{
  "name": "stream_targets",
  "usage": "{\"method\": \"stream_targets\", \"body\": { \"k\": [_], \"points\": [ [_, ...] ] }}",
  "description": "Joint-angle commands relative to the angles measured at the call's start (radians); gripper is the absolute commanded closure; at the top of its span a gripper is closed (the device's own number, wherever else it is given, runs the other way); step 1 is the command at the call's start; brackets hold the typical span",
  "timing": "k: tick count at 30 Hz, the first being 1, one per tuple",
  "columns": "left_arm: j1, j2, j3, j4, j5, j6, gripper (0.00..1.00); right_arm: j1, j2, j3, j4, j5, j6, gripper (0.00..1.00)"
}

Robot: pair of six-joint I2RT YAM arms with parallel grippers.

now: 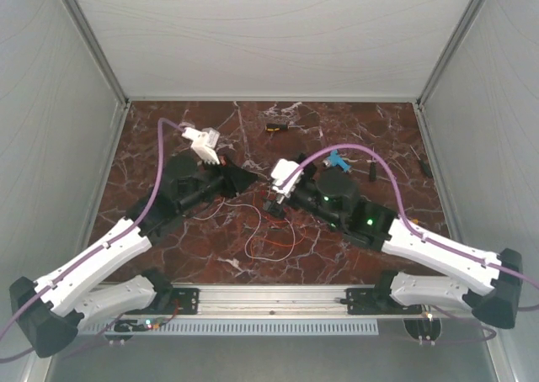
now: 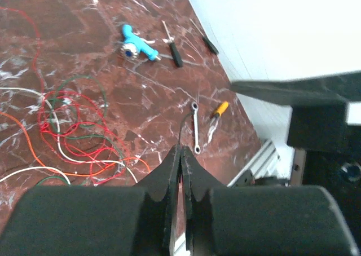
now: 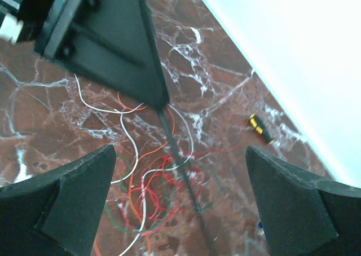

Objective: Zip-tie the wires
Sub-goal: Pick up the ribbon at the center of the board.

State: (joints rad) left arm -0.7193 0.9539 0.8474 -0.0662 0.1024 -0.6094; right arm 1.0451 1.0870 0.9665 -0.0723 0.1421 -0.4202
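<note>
The wires lie in loose red, white, orange and green loops on the marble table; they also show in the right wrist view and the top view. My left gripper is shut on one end of the zip tie, a thin black strip. In the right wrist view the zip tie runs from the left gripper's fingers down over the wires. My right gripper is open wide, its fingers on either side of the strip, touching nothing. In the top view both grippers meet above the wires.
A blue tool, a black screwdriver, a small wrench and an orange-handled tool lie beyond the wires. A black-and-yellow tool lies near the white wall. The aluminium rail borders the near edge.
</note>
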Motion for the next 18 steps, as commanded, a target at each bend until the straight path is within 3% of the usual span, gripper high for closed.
{"method": "stream_targets", "body": {
  "k": [1, 6, 10, 13, 18],
  "points": [
    [0.100, -0.057, -0.099, 0.222, -0.075, -0.173, 1.00, -0.024, -0.156, -0.133, 0.100, 0.088, 0.323, 0.02],
    [0.231, -0.042, -0.166, 0.365, 0.063, -0.376, 1.00, -0.067, -0.449, -0.391, 0.210, 0.128, 0.816, 0.02],
    [0.235, -0.033, -0.181, 0.457, 0.104, -0.465, 1.00, -0.118, -0.595, -0.635, 0.506, 0.166, 1.136, 0.07],
    [0.235, -0.046, -0.198, 0.506, 0.117, -0.547, 1.00, -0.212, -0.563, -0.695, 0.636, 0.147, 1.325, 0.11],
    [0.233, -0.067, -0.182, 0.528, 0.149, -0.604, 1.00, -0.388, -0.368, -0.696, 0.913, -0.008, 1.542, 0.14]
  ]
}}
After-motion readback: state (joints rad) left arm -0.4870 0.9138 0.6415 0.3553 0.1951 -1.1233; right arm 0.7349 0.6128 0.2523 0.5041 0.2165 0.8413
